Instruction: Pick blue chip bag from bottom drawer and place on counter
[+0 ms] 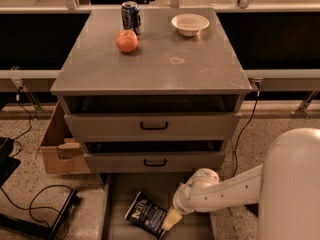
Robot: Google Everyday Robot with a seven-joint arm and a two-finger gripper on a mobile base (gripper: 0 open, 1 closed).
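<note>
The blue chip bag [147, 217], dark navy with white lettering, lies tilted on the floor of the open bottom drawer [120, 194] at the bottom of the camera view. My gripper [169, 220] reaches down into the drawer on its white arm and sits against the bag's right edge. The bag rests on the drawer floor. The counter [155, 59] is the grey cabinet top above, with a faint ring stain.
On the counter stand a blue soda can [131, 16], a red apple [127, 41] and a white bowl [190, 24]. Two drawers with black handles [154, 126] are pulled slightly out above the bottom one. A cardboard box [57, 151] and black cables [45, 204] lie to the left.
</note>
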